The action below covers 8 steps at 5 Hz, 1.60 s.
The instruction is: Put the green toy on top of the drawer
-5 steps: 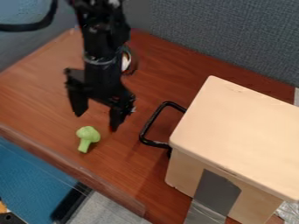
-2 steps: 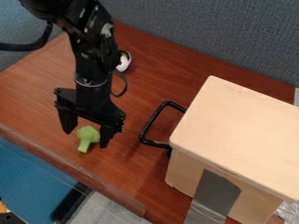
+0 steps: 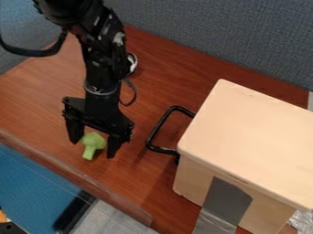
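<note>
One green toy (image 3: pixel 94 143) between the gripper's (image 3: pixel 93 147) parted jaws

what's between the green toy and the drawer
From the green toy toward the drawer: one jaw of the gripper, brown tabletop, then the black handle, in the camera view.

Cut off the black arm (image 3: pixel 101 64) at the top edge and the wooden drawer (image 3: pixel 250 137) at the right; partly hid a white object (image 3: pixel 132 60) behind the arm.

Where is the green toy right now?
In the camera view, the green toy is at lower left on the table, between the gripper's open fingers, left of the drawer's black handle.
</note>
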Tool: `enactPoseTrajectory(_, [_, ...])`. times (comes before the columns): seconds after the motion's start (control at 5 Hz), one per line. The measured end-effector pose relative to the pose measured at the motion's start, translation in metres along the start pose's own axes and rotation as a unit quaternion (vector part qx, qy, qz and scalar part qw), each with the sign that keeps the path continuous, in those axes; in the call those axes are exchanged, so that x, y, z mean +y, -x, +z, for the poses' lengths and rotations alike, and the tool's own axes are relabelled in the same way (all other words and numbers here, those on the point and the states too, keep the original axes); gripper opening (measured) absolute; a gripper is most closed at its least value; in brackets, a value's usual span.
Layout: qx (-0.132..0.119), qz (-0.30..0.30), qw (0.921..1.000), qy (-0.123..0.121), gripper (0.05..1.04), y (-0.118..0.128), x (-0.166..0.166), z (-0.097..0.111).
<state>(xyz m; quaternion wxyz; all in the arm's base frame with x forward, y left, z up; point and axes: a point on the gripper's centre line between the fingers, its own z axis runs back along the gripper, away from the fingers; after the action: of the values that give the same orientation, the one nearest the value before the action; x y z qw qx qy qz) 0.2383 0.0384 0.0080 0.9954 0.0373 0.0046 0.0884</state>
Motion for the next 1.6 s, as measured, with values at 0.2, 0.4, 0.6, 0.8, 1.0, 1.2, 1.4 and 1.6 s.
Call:
enactPoseTrajectory(0.2, [0.02,0.005,0.9997,-0.01,1.0,0.001,0.002,-0.006])
enactPoseTrajectory(0.4, [0.031,0.006,0.9993,-0.02,0.967,-0.002,0.002,-0.01])
enactPoseTrajectory(0.6, [0.029,0.009,0.9994,-0.018,0.693,-0.005,0.002,-0.009])
enactPoseTrajectory(0.8, [0.029,0.009,0.9995,-0.007,0.627,-0.008,-0.002,-0.006])
enactPoseTrajectory(1.0, [0.037,0.0,0.9993,0.01,0.627,-0.007,-0.008,0.0])
enactPoseTrajectory(1.2, [-0.024,0.001,0.9993,0.029,0.626,-0.024,-0.024,0.049])
enactPoseTrajectory(1.4, [-0.065,-0.014,0.997,0.04,0.627,-0.033,-0.049,0.085])
enactPoseTrajectory(1.6, [-0.093,-0.049,0.9922,0.068,0.626,-0.04,-0.083,0.106])
